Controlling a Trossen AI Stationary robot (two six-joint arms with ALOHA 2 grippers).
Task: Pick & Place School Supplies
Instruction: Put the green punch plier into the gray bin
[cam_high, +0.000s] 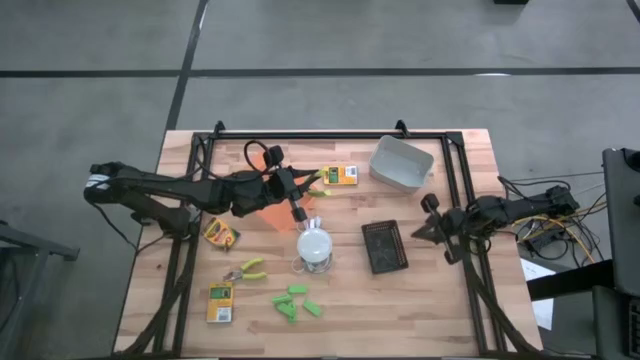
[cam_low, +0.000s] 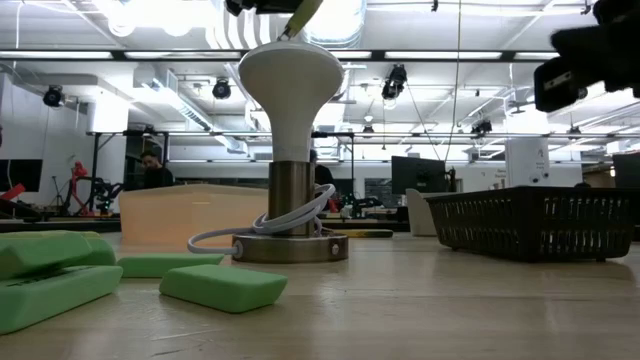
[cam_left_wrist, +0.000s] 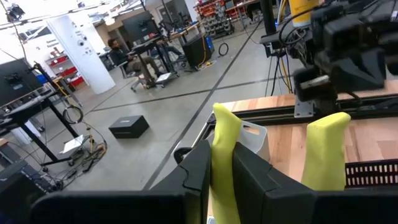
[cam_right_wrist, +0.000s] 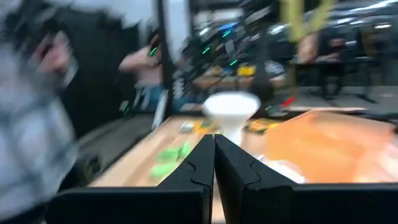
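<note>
The wooden desk (cam_high: 470, 300) held everything. The left arm reached in from the left, and the left gripper (cam_high: 303, 190) hung high over the middle of the desk. The right gripper (cam_right_wrist: 214, 155) was moving at the right side with its jaws pressed together and nothing in them. An orange tray (cam_high: 262, 216) lay under the left arm, a grey tray (cam_high: 400, 163) sat at the far right, and a black tray (cam_high: 384, 246) sat right of the middle. A white domed thing (cam_high: 314, 245) stood just near of the left gripper. The left jaws were squeezed tight on one handle of a tool with yellow-green handles (cam_left_wrist: 225, 149). Its two handles pointed to the right, toward the grey tray. The orange tray was right below and a little left, so it looked like the closest place to drop the tool. Three printed boxes (cam_high: 220, 302), another tool (cam_high: 245, 269) and the green chunks (cam_high: 297, 303) sat on the desk, nearer to the left arm.
</note>
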